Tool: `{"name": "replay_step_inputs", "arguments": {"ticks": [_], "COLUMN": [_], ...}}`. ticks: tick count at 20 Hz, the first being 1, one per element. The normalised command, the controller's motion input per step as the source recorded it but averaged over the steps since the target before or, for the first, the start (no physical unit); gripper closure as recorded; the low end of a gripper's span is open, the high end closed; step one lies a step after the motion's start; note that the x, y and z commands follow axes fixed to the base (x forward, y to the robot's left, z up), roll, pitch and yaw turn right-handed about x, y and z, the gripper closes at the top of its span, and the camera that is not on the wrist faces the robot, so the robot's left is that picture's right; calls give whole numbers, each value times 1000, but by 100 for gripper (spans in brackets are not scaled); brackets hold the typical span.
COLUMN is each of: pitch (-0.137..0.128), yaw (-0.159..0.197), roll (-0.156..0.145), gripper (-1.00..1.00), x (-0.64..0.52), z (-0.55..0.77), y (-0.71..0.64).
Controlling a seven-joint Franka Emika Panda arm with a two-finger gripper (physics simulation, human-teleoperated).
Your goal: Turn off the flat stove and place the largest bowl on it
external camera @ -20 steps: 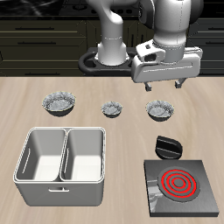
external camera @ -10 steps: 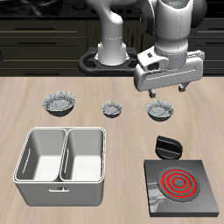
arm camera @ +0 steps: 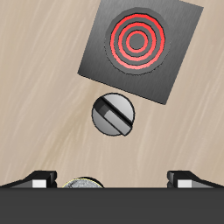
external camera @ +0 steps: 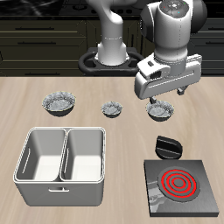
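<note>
The flat stove (external camera: pixel 179 182) is a dark grey slab near the table's front edge, and its ring burner (external camera: pixel 178 182) glows red. Its black knob (external camera: pixel 167 147) sits just behind the slab. The largest bowl (external camera: pixel 59 103) stands farther back, across the table from the stove. My gripper (external camera: pixel 166 94) is open and empty, tilted, and hovers above a smaller speckled bowl (external camera: pixel 160 110). The wrist view shows the stove (arm camera: pixel 171 66), the knob (arm camera: pixel 114 115), my gripper (arm camera: pixel 114 179) and the rim of that smaller bowl (arm camera: pixel 81 184).
A white two-compartment bin (external camera: pixel 63 156) stands near the front, in front of the largest bowl and beside the stove. The smallest speckled bowl (external camera: pixel 113 108) sits in the middle of the bowl row. The robot base is at the table's back.
My gripper has tilted and moved a little lower and toward the table's front, above the smaller bowl. The burner stays red and nothing on the table has moved.
</note>
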Motion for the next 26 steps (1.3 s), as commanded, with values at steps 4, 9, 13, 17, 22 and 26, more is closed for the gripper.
{"name": "replay_step_inputs", "arguments": {"ticks": [4, 9, 13, 17, 22, 26], "pitch": [8, -21, 1, -24, -33, -44], "yaw": [116, 120, 144, 112, 58, 51], "roll": [1, 2, -1, -12, -18, -4], "gripper": [-100, -100, -100, -100, -100, -100], "x": [34, 36, 22, 7, -51, 38], "z": [-39, -2, -80, -19, 46, 65], "y": [-53, -73, 10, 14, 15, -12]}}
